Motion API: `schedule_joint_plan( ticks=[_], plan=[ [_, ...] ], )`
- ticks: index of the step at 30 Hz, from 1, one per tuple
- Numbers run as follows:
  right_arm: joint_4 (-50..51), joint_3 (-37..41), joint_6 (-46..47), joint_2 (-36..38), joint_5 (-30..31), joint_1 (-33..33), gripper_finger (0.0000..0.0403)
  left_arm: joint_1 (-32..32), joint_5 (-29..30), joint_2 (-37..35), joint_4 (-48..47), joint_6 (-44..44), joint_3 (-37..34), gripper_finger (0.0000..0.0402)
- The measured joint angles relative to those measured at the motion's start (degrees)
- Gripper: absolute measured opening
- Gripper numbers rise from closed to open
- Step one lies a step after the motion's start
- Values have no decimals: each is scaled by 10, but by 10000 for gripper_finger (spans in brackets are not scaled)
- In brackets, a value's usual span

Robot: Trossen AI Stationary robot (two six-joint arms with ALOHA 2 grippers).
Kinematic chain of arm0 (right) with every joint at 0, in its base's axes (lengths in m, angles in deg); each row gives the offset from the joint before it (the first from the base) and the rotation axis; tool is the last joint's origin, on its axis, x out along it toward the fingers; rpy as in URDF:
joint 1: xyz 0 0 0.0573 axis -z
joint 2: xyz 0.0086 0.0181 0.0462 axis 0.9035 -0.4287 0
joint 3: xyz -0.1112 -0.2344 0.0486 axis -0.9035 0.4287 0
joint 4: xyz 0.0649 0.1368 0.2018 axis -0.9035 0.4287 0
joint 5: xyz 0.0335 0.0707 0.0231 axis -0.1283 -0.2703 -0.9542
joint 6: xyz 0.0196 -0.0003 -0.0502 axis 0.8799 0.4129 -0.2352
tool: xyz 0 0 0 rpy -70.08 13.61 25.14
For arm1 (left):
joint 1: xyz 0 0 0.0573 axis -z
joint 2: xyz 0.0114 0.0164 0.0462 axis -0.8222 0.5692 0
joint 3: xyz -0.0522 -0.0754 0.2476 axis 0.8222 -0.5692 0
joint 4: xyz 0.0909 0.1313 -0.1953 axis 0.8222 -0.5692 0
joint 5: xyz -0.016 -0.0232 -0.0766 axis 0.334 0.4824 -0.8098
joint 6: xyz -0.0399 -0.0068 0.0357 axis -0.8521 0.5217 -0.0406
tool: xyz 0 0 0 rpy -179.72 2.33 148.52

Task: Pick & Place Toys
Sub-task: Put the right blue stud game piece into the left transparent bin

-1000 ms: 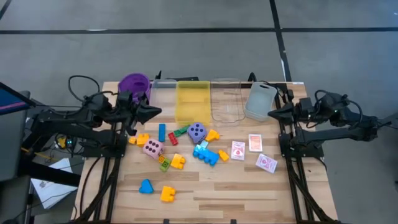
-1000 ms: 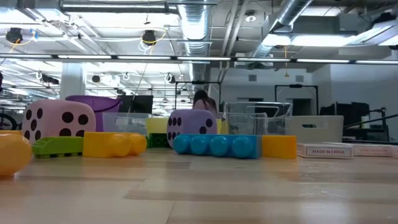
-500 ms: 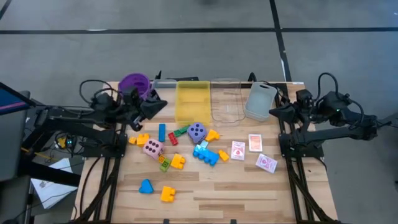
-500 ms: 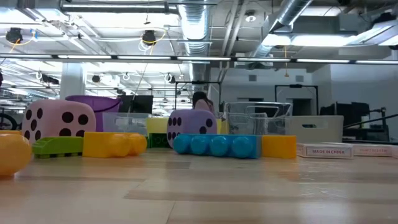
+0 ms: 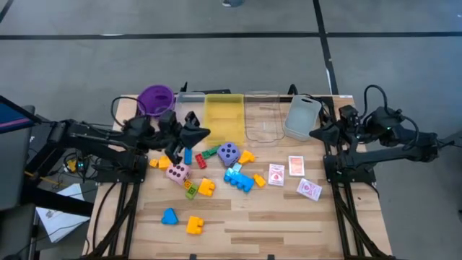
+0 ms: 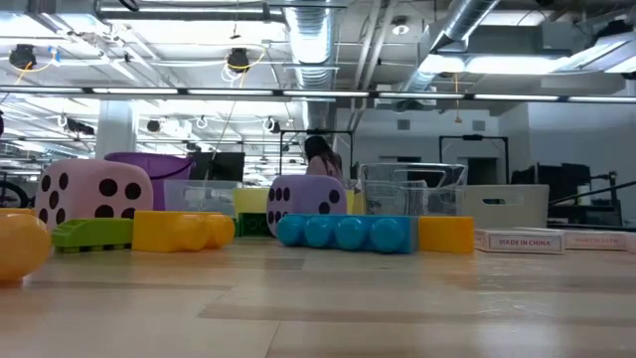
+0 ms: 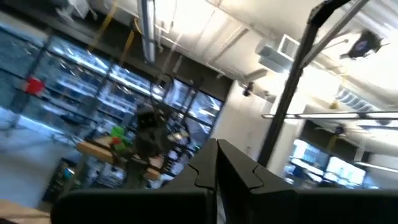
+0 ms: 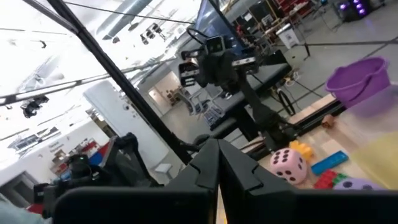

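A pale wooden tabletop (image 5: 245, 217) stands on grey floor, toys scattered across its middle. From above, the left pincer (image 5: 204, 133) hangs over the left part of the pile, just beside the blue block (image 5: 188, 154) and near the purple die (image 5: 229, 152); its fingers are pressed together and carry nothing. The right pincer (image 5: 315, 133) waits at the right edge, by the grey tray (image 5: 302, 117), likewise pressed together. The 3 cards (image 5: 292, 175) lie right of the pile. At tabletop level, the pink die (image 6: 94, 197) sits behind a yellow block (image 6: 183, 230) and the purple die behind a blue one; no arm shows here. Each wrist view shows its own fingers meeting. Judging by position, this is the approach, though the intended toy is unclear. Next, the left pincer must spread and descend.
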Motion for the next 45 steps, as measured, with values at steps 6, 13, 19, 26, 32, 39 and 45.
schedule_joint_plan(
  ticks=[6,13,19,26,32,39,45],
  plan=[
    [-24,0,-7,-40,0,1,52,0,12,-1,18,113,0,5],
    [-28,0,-72,-84,19,15,132,-16,13,-1,18,38,0,67],
    [-38,0,-113,-104,15,15,179,-25,13,0,18,14,0,161],
    [-72,0,-46,-129,16,15,182,-23,-47,30,-73,37,1,250],
    [-98,0,3,-145,16,15,180,-33,-138,51,-181,107,1,277],
    [-101,0,27,-165,22,15,180,-47,-219,109,-200,164,1,276],
    [-106,0,9,-184,22,9,179,-44,-226,188,-205,181,1,275]
  ],
)
